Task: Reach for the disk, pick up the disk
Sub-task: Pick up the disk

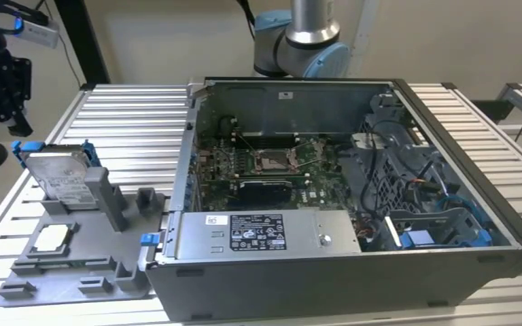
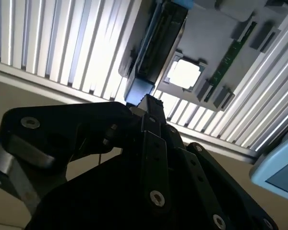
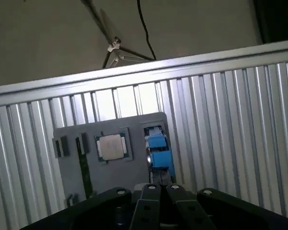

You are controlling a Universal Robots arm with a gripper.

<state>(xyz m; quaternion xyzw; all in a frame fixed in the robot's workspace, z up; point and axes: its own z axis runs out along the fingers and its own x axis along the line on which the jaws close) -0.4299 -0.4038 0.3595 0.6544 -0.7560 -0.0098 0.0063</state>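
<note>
The disk [image 1: 56, 174], a flat silver hard drive with a white label and blue side rails, stands tilted back in a slot of a grey fixture plate [image 1: 79, 261], near the plate's far corner on the exterior view's left. Just in front of it on the same plate lies a small square silver chip [image 1: 52, 238], apart from the disk. The gripper [image 3: 159, 187] hangs off the disk, not touching it; in the first wrist view its black fingers sit close together with nothing between them, and the disk's blue rail shows just beyond their tips. In the exterior view the gripper is a dark shape at the upper left, its fingertips just above the disk and close to it. The plate rests on a table [image 1: 134, 112] of ribbed aluminium slats. Beside the plate, on the exterior view's right, an open grey computer case [image 1: 334, 278] takes up most of the table, showing a green motherboard [image 1: 261, 163] and a grey metal box with a black-and-white sticker [image 1: 261, 233]. The arm's base [image 1: 302, 37] rises behind the case against a plain beige wall. In the first wrist view, tripod legs [image 3: 116, 48] and a black cable [image 3: 144, 24] lie on the beige floor past the table's edge. Nothing stands between the gripper and the disk.
</note>
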